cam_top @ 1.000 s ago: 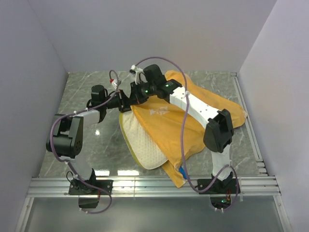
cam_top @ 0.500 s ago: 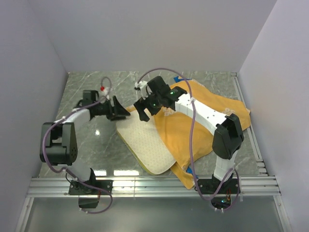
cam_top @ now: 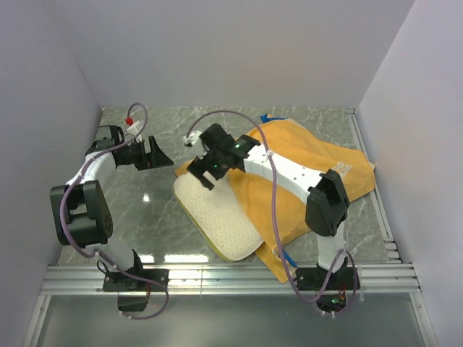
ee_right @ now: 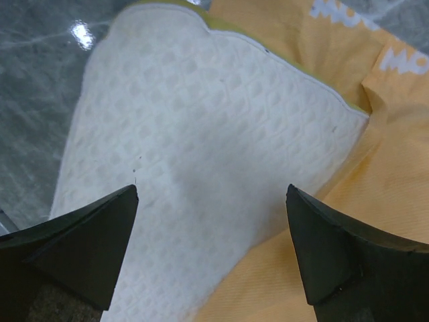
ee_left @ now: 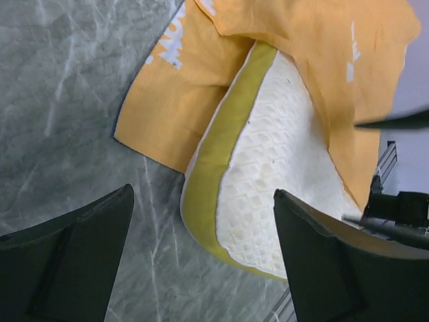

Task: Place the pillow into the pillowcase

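The pillow [cam_top: 217,215], cream-white and quilted with a yellow-green band [ee_left: 216,157], lies flat on the table. Its left half is bare; its right half lies under the pillowcase [cam_top: 307,163], which shows its orange-yellow side, with blue slivers at its far and near edges. My left gripper [cam_top: 160,157] is open and empty, left of the pillow's far corner and apart from it. In the left wrist view the gripper [ee_left: 203,192] frames the pillow [ee_left: 281,174] and pillowcase [ee_left: 315,40]. My right gripper [cam_top: 204,172] hangs open over the pillow's far end. The right wrist view shows the gripper [ee_right: 212,189] above the pillow [ee_right: 194,127] and the cloth edge [ee_right: 355,215].
The marble tabletop [cam_top: 137,210] is walled on the left, back and right. An aluminium rail [cam_top: 231,276] runs along the near edge and another [cam_top: 382,210] along the right side. The right arm's cable loops over the pillowcase.
Both grippers have opened and let go of the pillowcase. The left arm has drawn back to the left. The right gripper has moved lower over the pillow, and more of the pillow now lies bare.
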